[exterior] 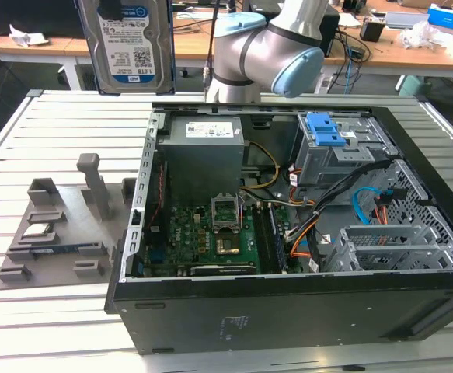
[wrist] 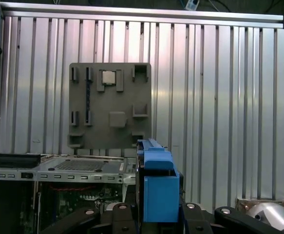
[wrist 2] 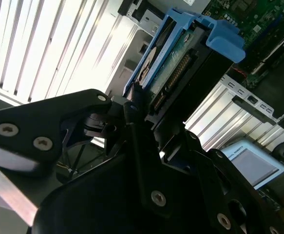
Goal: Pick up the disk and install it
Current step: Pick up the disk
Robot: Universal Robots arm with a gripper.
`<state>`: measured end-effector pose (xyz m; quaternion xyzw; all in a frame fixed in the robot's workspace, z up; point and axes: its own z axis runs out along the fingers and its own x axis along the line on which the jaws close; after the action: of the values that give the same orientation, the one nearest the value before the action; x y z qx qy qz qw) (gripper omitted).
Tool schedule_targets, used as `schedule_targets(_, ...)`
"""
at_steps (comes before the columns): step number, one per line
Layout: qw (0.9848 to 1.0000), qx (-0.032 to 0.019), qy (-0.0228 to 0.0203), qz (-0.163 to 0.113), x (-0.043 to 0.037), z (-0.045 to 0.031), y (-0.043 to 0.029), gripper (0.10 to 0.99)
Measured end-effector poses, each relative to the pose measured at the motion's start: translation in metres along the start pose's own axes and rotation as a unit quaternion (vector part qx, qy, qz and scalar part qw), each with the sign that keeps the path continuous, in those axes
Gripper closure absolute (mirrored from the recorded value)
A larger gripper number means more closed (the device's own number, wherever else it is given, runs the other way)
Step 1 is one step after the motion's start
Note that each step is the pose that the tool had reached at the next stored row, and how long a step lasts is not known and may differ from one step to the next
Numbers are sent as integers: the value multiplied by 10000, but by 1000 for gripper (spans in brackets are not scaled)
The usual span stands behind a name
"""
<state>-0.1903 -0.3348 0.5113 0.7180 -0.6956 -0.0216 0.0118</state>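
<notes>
The slatted metal surface (exterior: 55,124) carries an open computer case (exterior: 288,311), lying on its side with the motherboard exposed. The arm (exterior: 265,47) rises behind the case's far edge. At the exterior view's left, beside the case, sits a grey holder tray (exterior: 63,217). Its larger slots are vacant, and a small processor chip (exterior: 38,231) lies in one pocket.

Inside the case, at the far right in the exterior view, the grey drive cage (exterior: 343,159) with its blue latch (exterior: 325,130) appears to have no drive in it.

The disk (exterior: 130,43) hangs upright, well above the surface and beyond the case's far left corner. In the second wrist view the pincer (wrist 2: 139,100) is clamped on the disk's edge, between its blue rails.

So the pick-up looks done (the disk is clear of the tray). The install is not: the disk is well apart from the cage.
</notes>
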Motion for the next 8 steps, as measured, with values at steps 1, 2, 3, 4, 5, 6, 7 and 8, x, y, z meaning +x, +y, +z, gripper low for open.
schedule_targets(1, 10000, 0, 0, 1, 1, -1, -25, 722)
schedule_targets(2, 10000, 0, 0, 1, 1, -2, -48, 722)
schedule_targets(3, 10000, 0, 0, 1, 2, -3, -71, 722)
schedule_targets(4, 10000, 0, 0, 0, 3, -6, -111, 722)
schedule_targets(5, 10000, 0, 0, 0, 4, -6, -135, 722)
schedule_targets(6, 10000, 0, 0, 0, 5, -8, -160, 722)
schedule_targets(7, 10000, 0, 0, 1, 6, -10, -200, 722)
schedule_targets(8, 10000, 0, 0, 1, 7, -11, -232, 722)
